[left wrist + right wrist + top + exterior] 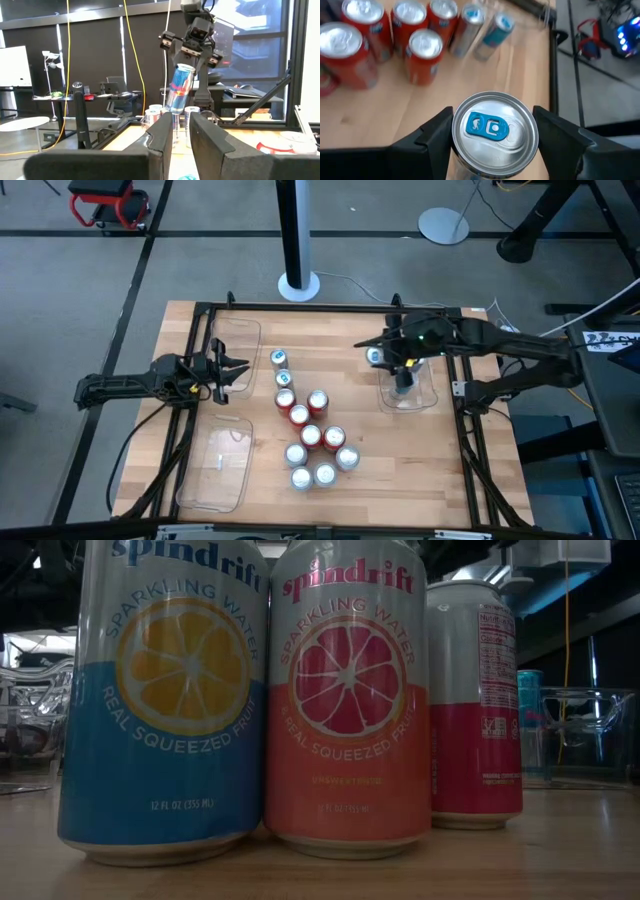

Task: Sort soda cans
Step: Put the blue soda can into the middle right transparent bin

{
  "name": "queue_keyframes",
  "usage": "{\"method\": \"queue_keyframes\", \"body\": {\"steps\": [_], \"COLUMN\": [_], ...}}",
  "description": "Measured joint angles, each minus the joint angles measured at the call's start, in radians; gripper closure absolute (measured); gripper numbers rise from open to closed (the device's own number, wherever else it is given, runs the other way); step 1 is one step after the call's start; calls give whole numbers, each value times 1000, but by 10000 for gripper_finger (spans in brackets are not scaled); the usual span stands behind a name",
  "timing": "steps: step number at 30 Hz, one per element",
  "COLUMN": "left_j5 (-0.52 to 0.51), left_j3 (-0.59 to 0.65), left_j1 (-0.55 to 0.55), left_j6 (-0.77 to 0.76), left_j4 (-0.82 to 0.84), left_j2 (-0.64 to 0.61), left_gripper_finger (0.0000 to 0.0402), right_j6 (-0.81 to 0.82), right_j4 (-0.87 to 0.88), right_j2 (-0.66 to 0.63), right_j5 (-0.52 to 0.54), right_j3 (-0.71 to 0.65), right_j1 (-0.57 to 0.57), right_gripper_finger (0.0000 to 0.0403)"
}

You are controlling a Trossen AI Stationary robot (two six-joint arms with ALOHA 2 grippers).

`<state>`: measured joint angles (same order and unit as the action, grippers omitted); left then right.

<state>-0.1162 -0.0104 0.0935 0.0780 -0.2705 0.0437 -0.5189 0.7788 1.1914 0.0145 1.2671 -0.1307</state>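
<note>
The right gripper (492, 131) is pinching a slim blue can (179, 88) between its fingers, tilted and raised beside the right-hand tray (428, 392), while the left gripper (232, 370), fingers nearly together, is waiting near the far-left tray (240, 335).

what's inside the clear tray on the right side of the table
Slim blue-and-silver cans; the right gripper holds a blue can in its fingers beside the clear tray, while the arm covers part of the tray's inside.

Slim blue metal can (494, 134) with brushed silver lid, glossy, between the matt black plastic fingers (432, 136). Beyond them, red glossy metal cans (422, 56) on the pale, smooth-planked wooden tabletop (520, 70).
</note>
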Motion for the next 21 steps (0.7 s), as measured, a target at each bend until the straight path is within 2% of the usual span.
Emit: {"method": "queue_keyframes", "body": {"steps": [4, 21], "left_j5": [0, 0], "left_j3": [0, 0], "left_j1": [0, 0], "left_j6": [0, 0], "left_j4": [0, 0], "left_j2": [0, 0], "left_gripper_finger": [343, 343], "right_j6": [14, 41], "right_j4": [58, -19], "right_j2": [0, 1], "right_j5": [6, -20], "right_j3": [-3, -219], "right_j1": [0, -1], "right_gripper_finger": [167, 167]}}
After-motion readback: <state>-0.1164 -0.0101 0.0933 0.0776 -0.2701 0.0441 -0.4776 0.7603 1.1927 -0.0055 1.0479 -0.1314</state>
